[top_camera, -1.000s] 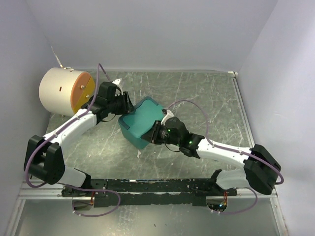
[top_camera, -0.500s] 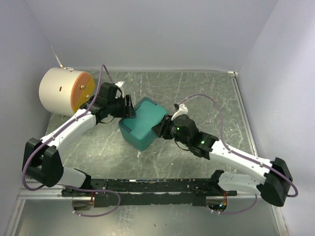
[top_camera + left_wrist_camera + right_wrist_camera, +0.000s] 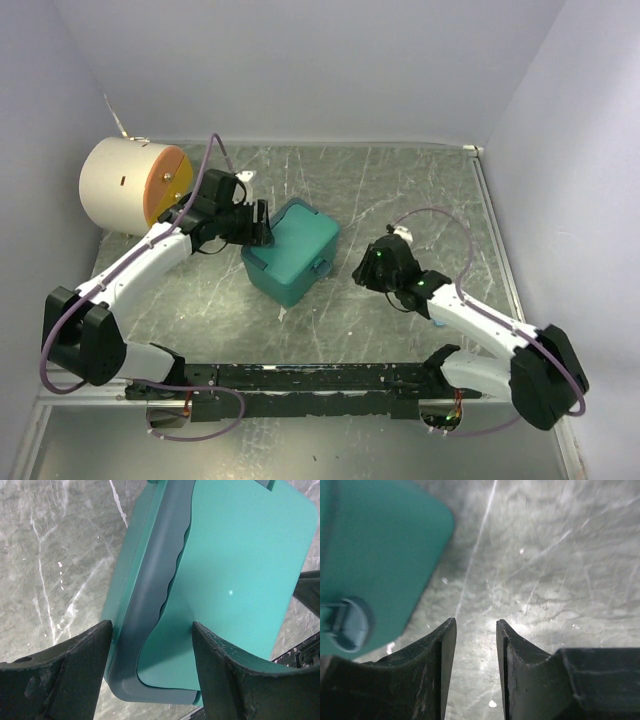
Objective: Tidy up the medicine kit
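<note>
As the medicine kit (image 3: 290, 250) sits in the middle of the surface (image 3: 400, 190) with its lid down and nothing loose around it, the tidying looks nearly done. The left end effector (image 3: 152, 627), spread wide, straddles its rear corner without clamping; the right end effector (image 3: 475, 625), slightly parted and empty, hangs just beside it. One kit, one cream cylinder (image 3: 125, 185), two arms

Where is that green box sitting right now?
The medicine kit sits left of centre on the table in the overhead view, right beside the left gripper, with the right gripper a little off to its right.
</note>
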`<state>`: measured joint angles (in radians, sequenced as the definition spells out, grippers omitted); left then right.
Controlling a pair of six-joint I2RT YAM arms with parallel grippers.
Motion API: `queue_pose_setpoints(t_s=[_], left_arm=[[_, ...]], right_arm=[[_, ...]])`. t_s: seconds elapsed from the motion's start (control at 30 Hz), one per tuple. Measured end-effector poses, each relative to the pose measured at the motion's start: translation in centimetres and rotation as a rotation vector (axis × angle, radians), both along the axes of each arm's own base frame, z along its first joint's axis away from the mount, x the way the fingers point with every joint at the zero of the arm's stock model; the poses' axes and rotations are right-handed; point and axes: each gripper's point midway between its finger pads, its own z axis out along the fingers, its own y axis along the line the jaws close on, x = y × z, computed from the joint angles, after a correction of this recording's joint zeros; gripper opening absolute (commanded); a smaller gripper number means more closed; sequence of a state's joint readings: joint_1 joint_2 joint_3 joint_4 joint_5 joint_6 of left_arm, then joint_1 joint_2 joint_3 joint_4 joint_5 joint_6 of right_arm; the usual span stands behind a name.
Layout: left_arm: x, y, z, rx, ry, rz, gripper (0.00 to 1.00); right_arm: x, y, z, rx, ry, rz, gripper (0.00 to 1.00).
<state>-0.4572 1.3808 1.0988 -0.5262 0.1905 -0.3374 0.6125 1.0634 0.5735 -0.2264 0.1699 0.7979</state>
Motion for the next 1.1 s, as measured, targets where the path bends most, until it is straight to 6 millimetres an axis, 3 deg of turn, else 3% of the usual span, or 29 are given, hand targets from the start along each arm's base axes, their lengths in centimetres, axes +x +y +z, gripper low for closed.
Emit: queue_pose_setpoints(t_s=[0.13, 0.23, 0.33, 0.57, 0.7, 0.87, 1.1], left_arm=[[-0.7, 0.4, 0.3, 0.007, 0.001, -0.007, 0.82], [-1.5, 0.7, 1.0, 0.004, -0.013, -0.012, 0.85], [-2.1, 1.0, 1.6, -0.003, -0.030, -0.015, 0.81], [-3.0, 1.7, 0.3, 0.019, -0.010, -0.006, 0.70], [-3.0, 2.0, 0.1, 0.027, -0.020, 0.005, 0.70], [-3.1, 2.1, 0.1, 0.025, -0.026, 0.005, 0.69], [-3.1, 2.1, 0.1, 0.024, -0.028, 0.006, 0.69]], right_arm=[[-1.2, 1.3, -3.8, 0.001, 0.122, 0.078, 0.32], [-1.2, 2.4, -5.1, 0.015, 0.167, 0.113, 0.28], [-1.0, 3.6, -5.9, 0.041, 0.194, 0.141, 0.25], [-0.3, 6.0, -5.9, 0.132, 0.187, 0.178, 0.17], [-0.3, 6.9, -6.7, 0.146, 0.213, 0.159, 0.10], [-0.2, 8.1, -7.1, 0.159, 0.236, 0.114, 0.08], [0.7, 9.6, -5.8, 0.257, 0.192, 0.075, 0.08]])
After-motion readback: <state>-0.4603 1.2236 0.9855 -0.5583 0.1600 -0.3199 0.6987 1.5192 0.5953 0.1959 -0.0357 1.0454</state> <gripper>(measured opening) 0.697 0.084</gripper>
